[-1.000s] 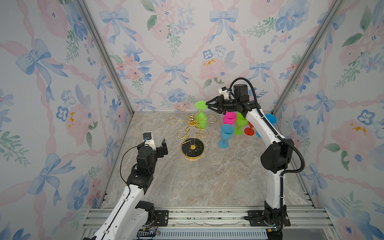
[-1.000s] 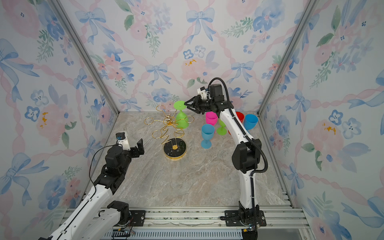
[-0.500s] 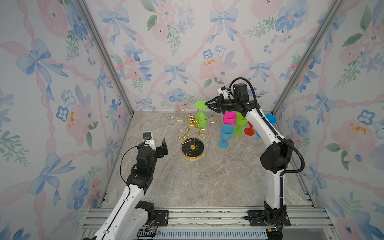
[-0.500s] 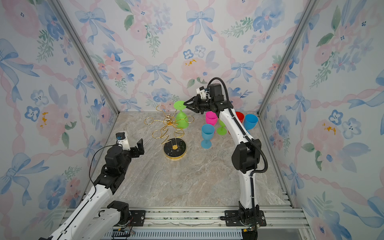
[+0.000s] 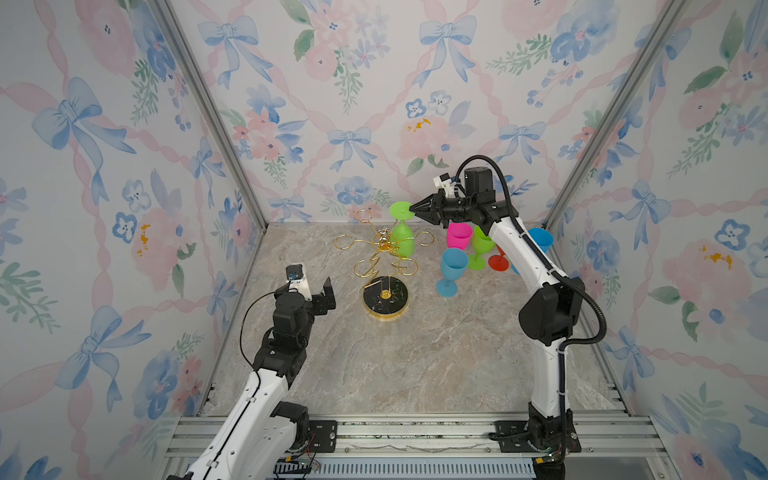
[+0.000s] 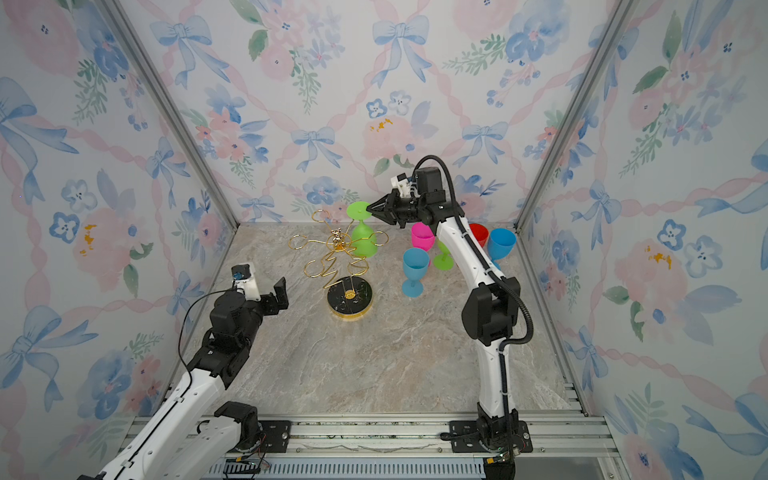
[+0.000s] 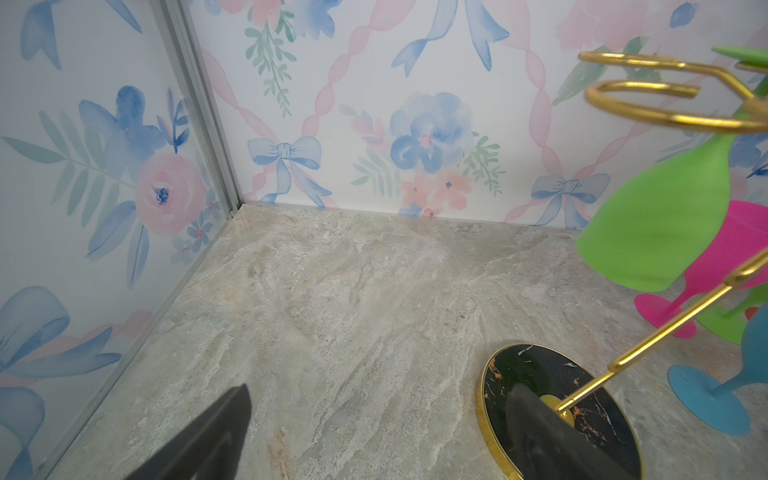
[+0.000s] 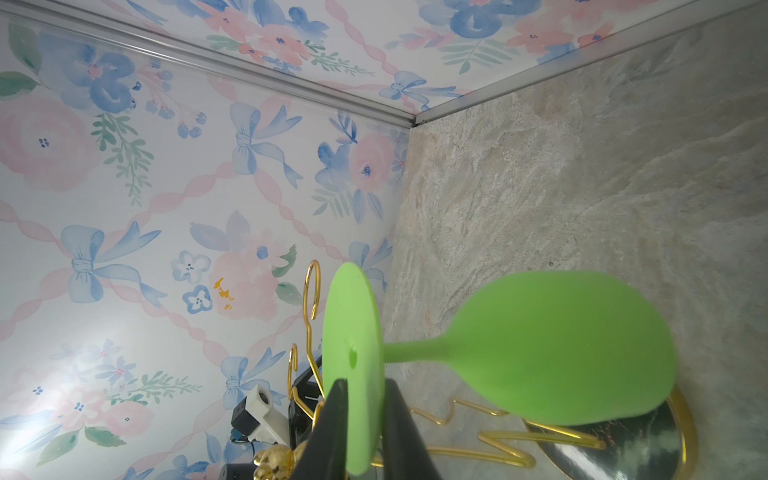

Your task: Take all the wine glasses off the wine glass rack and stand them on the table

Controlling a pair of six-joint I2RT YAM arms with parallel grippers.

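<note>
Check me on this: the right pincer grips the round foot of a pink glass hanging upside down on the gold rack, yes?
Not pink: the hanging glass is green. The right wrist view shows the right pincer gripping its round foot on the gold rack.

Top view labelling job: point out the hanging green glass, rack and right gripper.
Hanging green glass (image 5: 403, 246), in a top view, bowl.
Rack (image 5: 397, 302), in a top view, black base.
Right gripper (image 5: 412, 207), in a top view, between fingertips.
</note>
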